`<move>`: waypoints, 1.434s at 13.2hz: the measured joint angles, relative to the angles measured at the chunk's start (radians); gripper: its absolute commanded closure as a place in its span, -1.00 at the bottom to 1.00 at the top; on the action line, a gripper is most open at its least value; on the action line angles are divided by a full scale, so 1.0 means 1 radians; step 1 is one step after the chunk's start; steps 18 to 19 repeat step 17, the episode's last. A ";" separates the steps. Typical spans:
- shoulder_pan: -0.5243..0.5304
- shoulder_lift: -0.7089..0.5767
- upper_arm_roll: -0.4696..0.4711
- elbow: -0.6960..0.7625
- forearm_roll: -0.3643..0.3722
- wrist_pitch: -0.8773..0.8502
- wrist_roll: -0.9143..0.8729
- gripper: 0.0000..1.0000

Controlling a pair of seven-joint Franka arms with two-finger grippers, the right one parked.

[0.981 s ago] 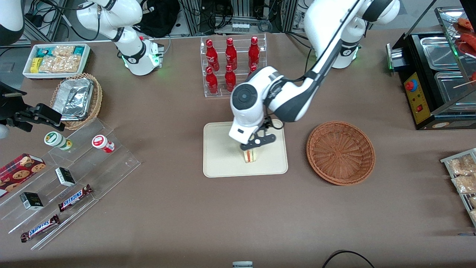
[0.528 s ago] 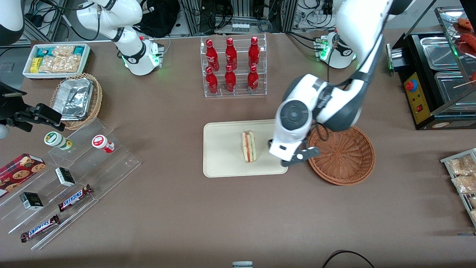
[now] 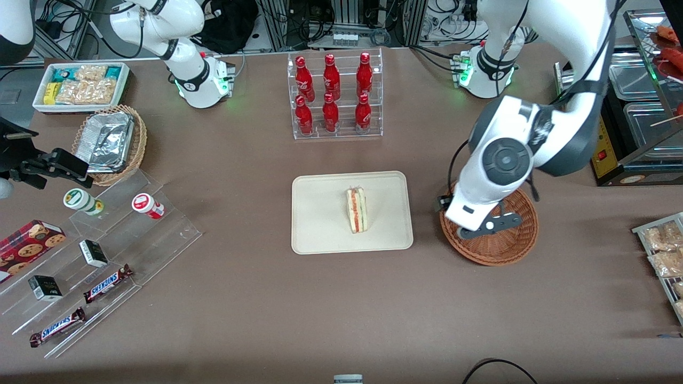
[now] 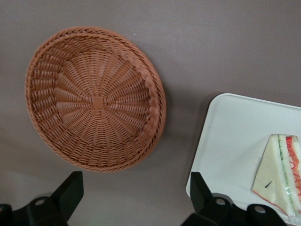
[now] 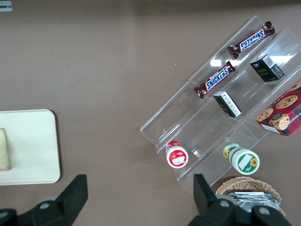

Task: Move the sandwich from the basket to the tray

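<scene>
The sandwich [image 3: 356,209], a wrapped white-bread wedge with red and green filling, lies on the cream tray [image 3: 320,229] at the table's middle. In the left wrist view the sandwich [image 4: 282,172] rests on the tray [image 4: 235,136] with nothing touching it. The reddish-brown woven basket [image 3: 512,250] sits beside the tray toward the working arm's end, and the left wrist view shows the basket [image 4: 96,99] with nothing in it. My left gripper [image 3: 488,226] hangs above the basket, well apart from the sandwich. Seen from the wrist, the gripper [image 4: 135,188] is open with only bare table between its fingers.
A clear rack of red bottles [image 3: 333,96] stands farther from the front camera than the tray. A black food warmer [image 3: 629,117] and a rack of packets [image 3: 664,256] are at the working arm's end. A stepped acrylic snack display [image 3: 101,250] and a foil-filled tan basket [image 3: 109,143] are at the parked arm's end.
The gripper let go of the sandwich on the tray, rose and swung sideways toward the working arm's end, now over the basket. The sandwich stays on the tray.
</scene>
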 measured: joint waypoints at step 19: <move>0.293 -0.301 0.024 0.024 -0.074 -0.332 0.572 -1.00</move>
